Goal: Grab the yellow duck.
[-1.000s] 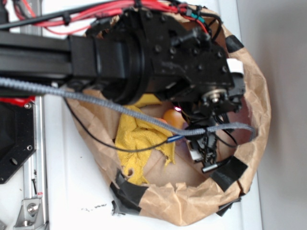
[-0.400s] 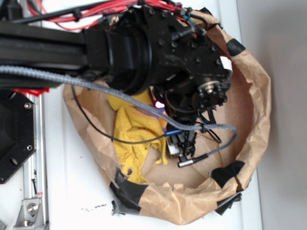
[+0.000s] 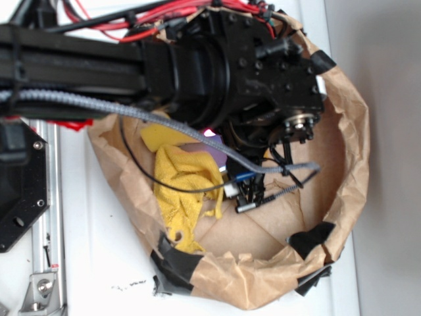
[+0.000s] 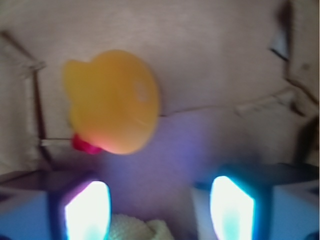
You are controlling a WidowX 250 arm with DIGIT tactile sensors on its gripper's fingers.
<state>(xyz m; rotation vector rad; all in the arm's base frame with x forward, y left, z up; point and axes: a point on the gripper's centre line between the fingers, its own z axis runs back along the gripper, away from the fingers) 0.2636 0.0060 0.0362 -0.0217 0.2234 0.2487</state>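
**Gripper over the paper-lined basin, duck ahead of the fingers**

From my remote station I read two views. In the wrist view, the yellow duck (image 4: 111, 101) lies on brown paper (image 4: 220, 60), blurred, its red beak at its lower left edge. The two fingers (image 4: 86, 210) glow white-blue at the bottom of that view, set apart with open paper between them. The gripper (image 4: 158, 207) grips nothing; the duck sits above the left finger and is not between the two. A scrap of pale yellow terry cloth (image 4: 131, 229) shows at the bottom edge between the fingers.

In the exterior view, the black arm (image 3: 223, 66) covers the upper part of the brown paper basin (image 3: 348, 164). I cannot locate the duck there. The yellow cloth (image 3: 181, 191) lies crumpled left of the gripper (image 3: 247, 194). A yellow sponge wedge (image 3: 158, 136) lies just above the cloth. Black tape patches (image 3: 177, 263) hold the rim.
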